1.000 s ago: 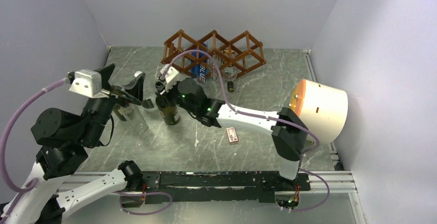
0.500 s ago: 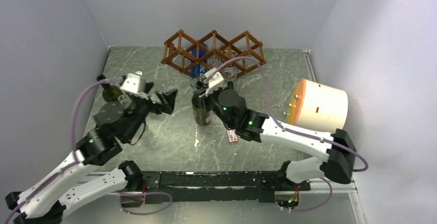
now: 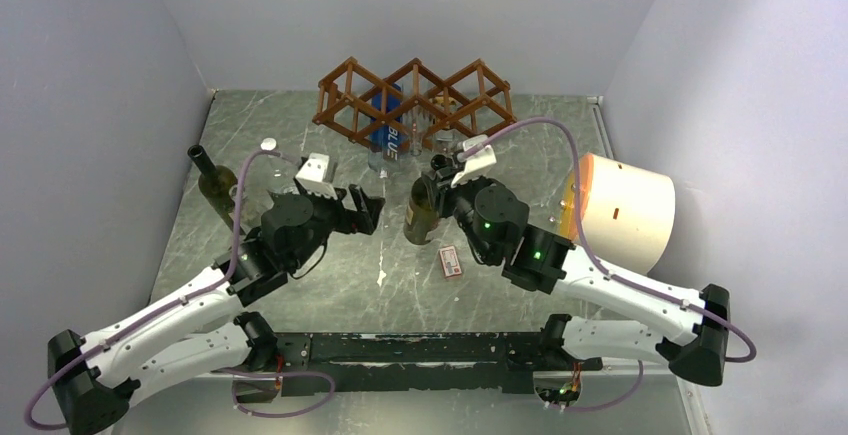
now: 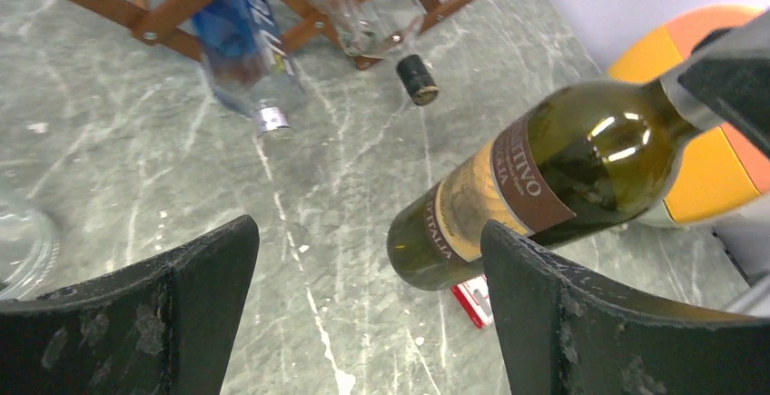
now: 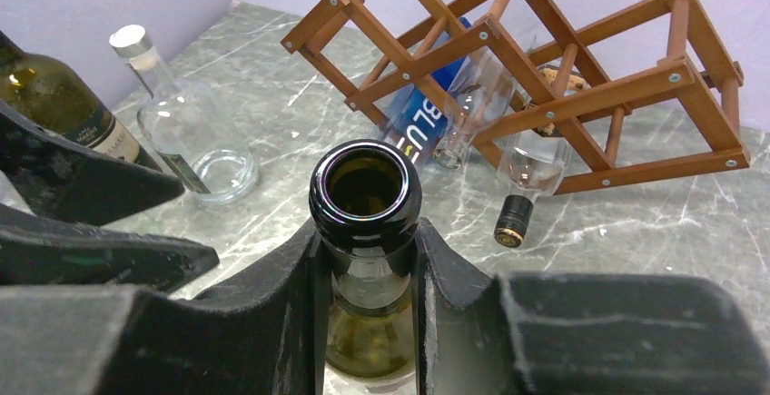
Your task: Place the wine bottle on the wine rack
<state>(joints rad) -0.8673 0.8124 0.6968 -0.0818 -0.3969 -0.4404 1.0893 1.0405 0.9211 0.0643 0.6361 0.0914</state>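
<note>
- Grips the wine bottle by the neck, just under the open mouth, with the right pincer clamped tight on the glass.
- Holds it tilted, base down toward the worktop, near the front of the wine rack but in no cell yet; cannot tell whether the base touches the worktop.
- Leaves the left pincer spread wide and empty, facing the label.
- Looks like the carrying step. Next calls for the left pincer to close on the bottle's body and take it over before sliding it into a free cell, clear of the blue-labelled bottle lodged there.
- Compared with half a second ago, places the bottle further right and more tilted, and brings the left arm inward, away from the second green bottle.
</note>
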